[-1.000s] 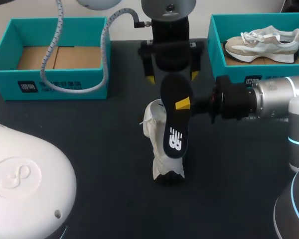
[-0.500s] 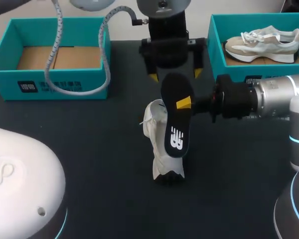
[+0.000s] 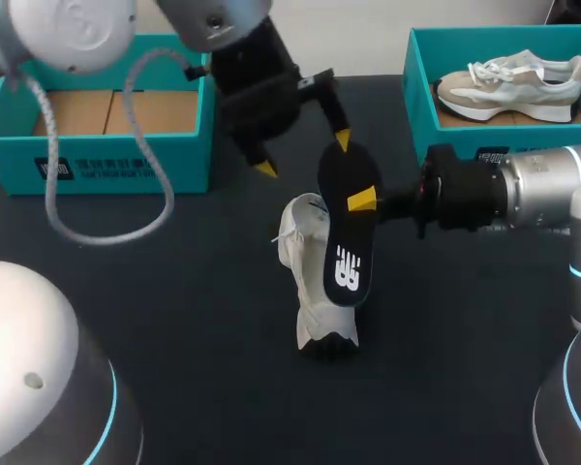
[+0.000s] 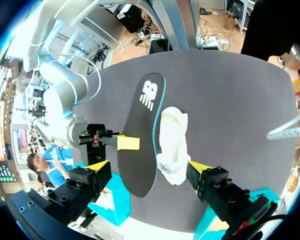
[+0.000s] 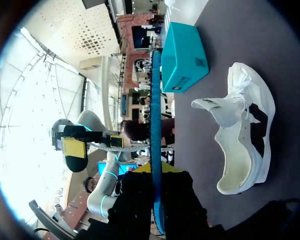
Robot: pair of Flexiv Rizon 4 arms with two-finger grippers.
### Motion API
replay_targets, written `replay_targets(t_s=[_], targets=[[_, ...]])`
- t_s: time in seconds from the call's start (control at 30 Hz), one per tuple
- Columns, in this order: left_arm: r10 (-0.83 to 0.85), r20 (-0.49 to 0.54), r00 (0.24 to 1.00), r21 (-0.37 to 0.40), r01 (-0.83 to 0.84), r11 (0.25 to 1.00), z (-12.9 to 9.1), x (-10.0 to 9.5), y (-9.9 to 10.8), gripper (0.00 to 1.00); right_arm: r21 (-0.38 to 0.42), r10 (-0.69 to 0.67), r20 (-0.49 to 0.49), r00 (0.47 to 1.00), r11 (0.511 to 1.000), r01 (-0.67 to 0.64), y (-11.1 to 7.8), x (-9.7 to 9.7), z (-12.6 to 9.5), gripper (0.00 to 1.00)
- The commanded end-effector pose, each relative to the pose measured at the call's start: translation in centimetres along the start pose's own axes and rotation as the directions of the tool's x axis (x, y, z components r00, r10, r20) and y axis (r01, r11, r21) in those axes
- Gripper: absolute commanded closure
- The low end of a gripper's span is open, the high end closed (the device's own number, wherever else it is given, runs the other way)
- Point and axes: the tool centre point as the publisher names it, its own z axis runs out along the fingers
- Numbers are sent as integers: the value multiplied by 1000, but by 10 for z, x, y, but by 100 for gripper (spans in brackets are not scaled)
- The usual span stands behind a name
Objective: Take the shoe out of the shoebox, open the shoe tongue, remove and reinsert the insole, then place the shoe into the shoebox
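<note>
My right gripper (image 3: 354, 203) is clamped on the long edge of the thin black foam insole (image 3: 347, 232), about mid-length, holding it flat above the worktop (image 3: 174, 320). The insole's printed heel end hangs just over the white soft-fabric shoe (image 3: 308, 291). My left gripper (image 3: 303, 155) hovers over both with its fingers spread wide, gripping nothing.

The shoe lies loose on the dark matte worktop, between the two teal cardboard shoeboxes. Its tongue is pulled out and its mouth gapes, as the right wrist view shows.

My worry is the reinsertion. The insole looks thin and bendy, and it is pinched only at one edge. If its toe catches the tongue or collar, it will likely buckle or twist in the grip rather than slide in. The shoe's upper looks limp and nothing pins it down, so a push may simply skid it across the worktop. The left gripper would need to steady it first.

The left shoebox (image 3: 10, 145) holds only its brown cardboard floor. The right shoebox (image 3: 418, 92) holds a beige shoe (image 3: 508, 82).
</note>
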Motion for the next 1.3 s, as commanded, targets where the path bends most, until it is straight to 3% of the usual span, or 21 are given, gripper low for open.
replay_targets(t_s=[0.03, 0.23, 0.77, 0.83, 0.9, 0.97, 1.03, 1.3], targets=[[49, 358, 933, -9, -49, 999, -4, 41, -8, 0, 0, 3, 11, 1000, 1000, -3, -2, 3, -1, 100], [69, 462, 884, -5, -76, 997, -4, 53, -9, 0, 6, 5, 14, 1000, 1000, -5, -2, 5, 1, 100], [37, 449, 893, 14, -49, 999, -3, 53, -9, 0, -17, -5, 10, 1000, 1000, 5, -7, 4, 0, 100], [17, 490, 871, 0, -20, 1000, 8, 56, -8, 0, -22, -11, 10, 1000, 1000, 11, -6, 5, 0, 100], [59, 558, 828, -76, -21, 997, 20, 58, -2, 0, -22, -14, 10, 1000, 1000, 14, -5, 6, 0, 100], [37, 623, 781, -75, 12, 997, 23, 56, 1, 0, -22, -16, 10, 1000, 1000, 16, -5, 6, 1, 100], [73, 642, 764, -121, 6, 993, 28, 55, 3, 0, -19, -15, 9, 1000, 1000, 15, -4, 7, 3, 100], [72, 764, 641, -153, 72, 986, 31, 47, 12, 0, -16, 9, -25, 1000, 1000, -10, -5, 6, 11, 100]])
